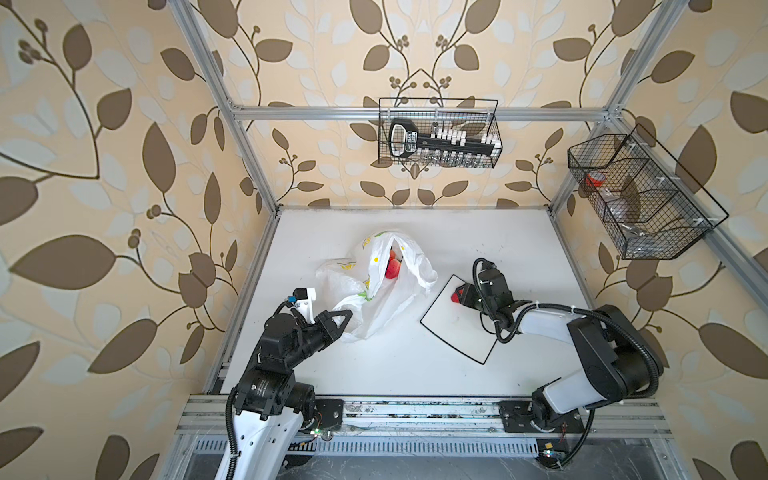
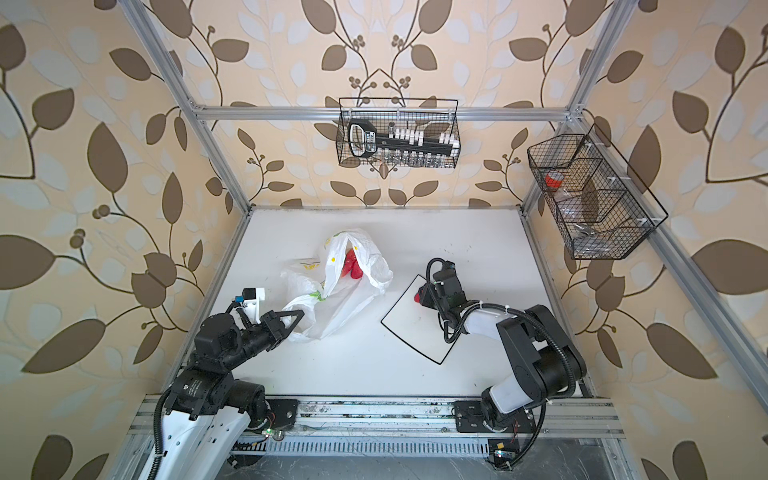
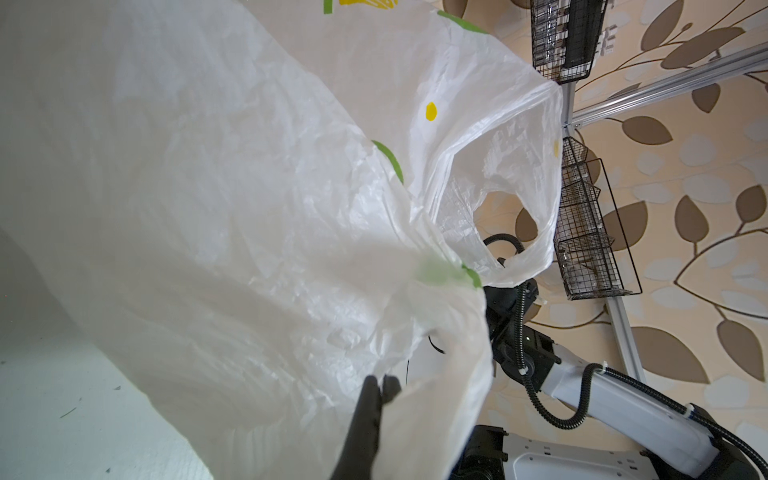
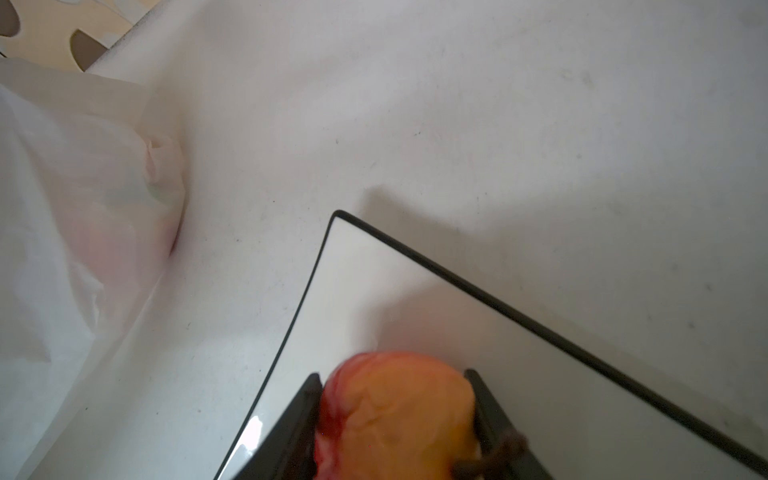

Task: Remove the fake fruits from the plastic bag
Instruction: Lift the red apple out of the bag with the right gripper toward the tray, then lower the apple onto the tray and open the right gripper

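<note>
A peach (image 4: 399, 419), red on one flank and orange-yellow on the other, is clamped between the jaws of the right tool (image 4: 395, 374). It is held over the white, black-rimmed plate (image 4: 374, 266), close to the corner that points toward the plastic bag (image 1: 374, 303). Whether the peach is already touching the plate cannot be told from these views. The drop spot lies straight beneath it, so only a release appears to be needed here.

The bag is spread on the white surface (image 1: 374, 370) just beside the plate, on the left arm's side. Its near edge is pinched in the closed left tool (image 1: 347, 316), and thin film is seen bunched between the black fingers in the left wrist view. From that pinch the bag's long axis runs away from the robot. The mouth is propped open along it and seems to face the plate.

The remaining fake fruits (image 1: 392, 269) show as red shapes inside that mouth in both top views. They lie to the left of the right tool and a little farther back, well within its side of the bag. The right arm is judged the nearer free arm for the next reach, since the left is taken up with the bag. An approach from the plate side is suggested.
</note>
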Motion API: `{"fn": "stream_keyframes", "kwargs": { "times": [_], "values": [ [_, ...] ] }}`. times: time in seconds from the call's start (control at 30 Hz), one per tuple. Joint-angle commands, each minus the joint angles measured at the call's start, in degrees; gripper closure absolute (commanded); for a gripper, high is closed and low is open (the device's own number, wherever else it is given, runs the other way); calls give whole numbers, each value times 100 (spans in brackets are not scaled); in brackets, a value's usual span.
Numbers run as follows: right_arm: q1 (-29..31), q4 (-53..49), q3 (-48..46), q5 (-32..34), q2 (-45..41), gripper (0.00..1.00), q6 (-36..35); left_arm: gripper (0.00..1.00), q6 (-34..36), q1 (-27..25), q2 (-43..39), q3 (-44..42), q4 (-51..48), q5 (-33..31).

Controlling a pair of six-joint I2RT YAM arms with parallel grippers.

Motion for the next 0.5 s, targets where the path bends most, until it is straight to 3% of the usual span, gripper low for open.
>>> {"fn": "stream_keyframes", "kwargs": {
  "times": [0.0,0.27,0.47],
  "values": [
    [-24,119,103,-53,222,60,-8,100,240,-47,-2,152,65,6],
    [-64,-159,53,-46,-117,34,-29,100,264,-47,37,165,124,23],
    [-122,-718,-32,-77,-915,23,-84,100,251,-47,77,135,174,55]
  ]
}}
